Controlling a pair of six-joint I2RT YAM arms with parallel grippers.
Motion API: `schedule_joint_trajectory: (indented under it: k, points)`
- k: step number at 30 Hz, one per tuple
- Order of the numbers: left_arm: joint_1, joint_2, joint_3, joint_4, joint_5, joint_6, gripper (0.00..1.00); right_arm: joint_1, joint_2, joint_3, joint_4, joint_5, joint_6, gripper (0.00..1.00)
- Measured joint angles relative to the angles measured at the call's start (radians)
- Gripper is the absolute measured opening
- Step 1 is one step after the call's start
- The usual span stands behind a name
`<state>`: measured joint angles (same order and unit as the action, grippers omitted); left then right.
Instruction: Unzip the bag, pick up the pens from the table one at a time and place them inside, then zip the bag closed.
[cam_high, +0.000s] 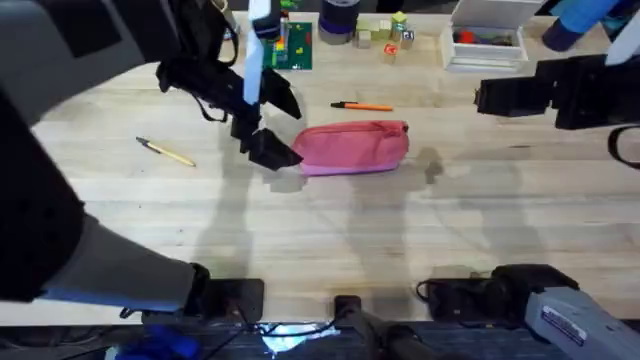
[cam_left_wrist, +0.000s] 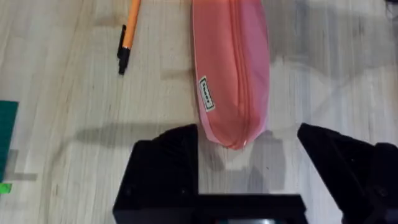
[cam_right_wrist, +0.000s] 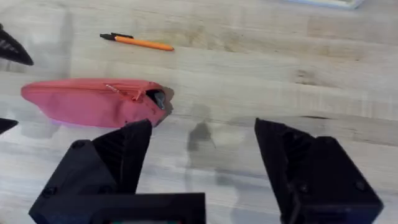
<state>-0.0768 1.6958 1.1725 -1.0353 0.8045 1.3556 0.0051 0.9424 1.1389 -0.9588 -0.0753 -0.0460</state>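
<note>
Left claw (cam_left_wrist: 249, 155) spread wide, empty, straddling the pink bag's (cam_left_wrist: 233, 68) end; right claw (cam_right_wrist: 202, 155) likewise agape.

Materials, quick look
My worktop (cam_high: 420, 225): matt grained wood; bag (cam_high: 352, 147): soft pink cloth w/ zip; orange pen (cam_high: 362, 106): smooth plastic.

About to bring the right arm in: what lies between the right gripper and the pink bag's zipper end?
Only bare table, in the right wrist view: the right gripper hangs open short of the bag, nothing between.
</note>
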Motion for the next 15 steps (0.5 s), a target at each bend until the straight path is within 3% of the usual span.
schedule_joint_trajectory:
  k: [15]
  points:
    - [-0.06, 0.022, 0.0, 0.057, 0.005, 0.0, 0.998, 0.0, 0.0, 0.0, 0.0, 0.0, -0.001, 0.995]
